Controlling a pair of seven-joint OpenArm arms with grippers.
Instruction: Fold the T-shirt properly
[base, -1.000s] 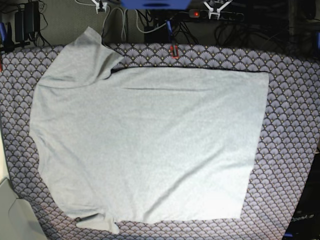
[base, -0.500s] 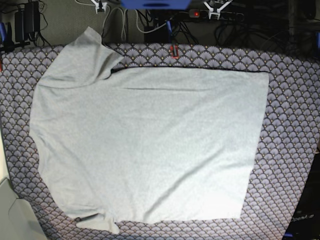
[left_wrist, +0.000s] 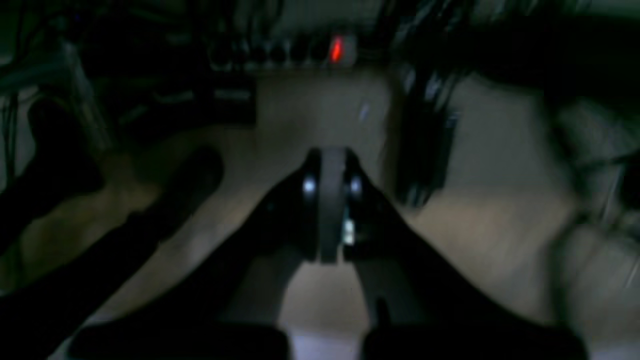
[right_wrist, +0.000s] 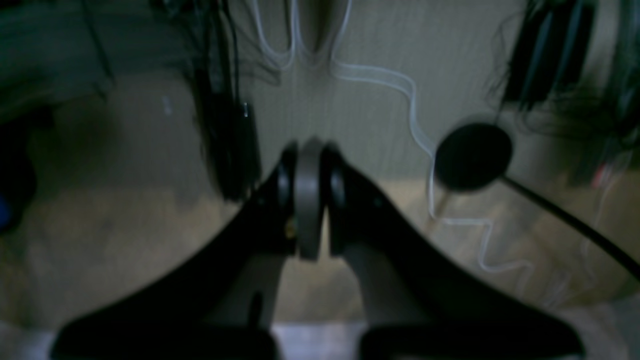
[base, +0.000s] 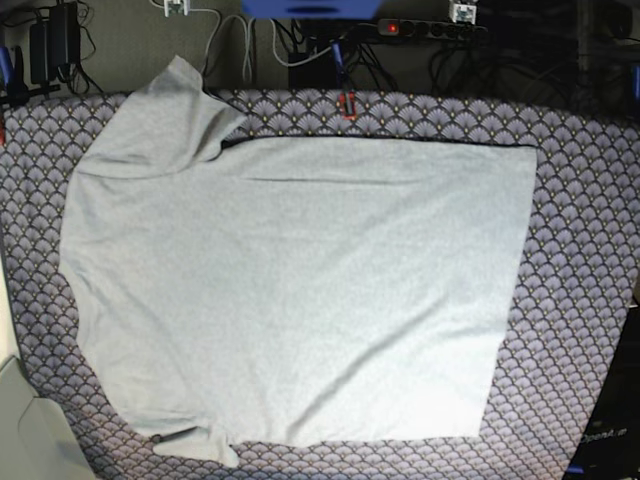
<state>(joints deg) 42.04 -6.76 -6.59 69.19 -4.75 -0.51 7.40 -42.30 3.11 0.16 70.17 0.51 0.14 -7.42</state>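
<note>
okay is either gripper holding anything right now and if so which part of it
Nothing is held. The left gripper and the right gripper are both shut on nothing, up over the floor. The T-shirt lies spread flat on the tablecloth, untouched.

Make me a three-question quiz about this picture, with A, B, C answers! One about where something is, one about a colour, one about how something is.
1. Where does the T-shirt lie?
A. spread on the patterned tablecloth
B. hanging from a hook
C. on the floor

2. What colour is the T-shirt?
A. red
B. light grey
C. black

3. How is the right end effector?
A. wide open
B. gripping the shirt
C. shut, holding nothing

Answers:
1 A, cloth shows around its edges.
2 B, pale grey throughout.
3 C, the jaws meet, with only floor behind.
</note>
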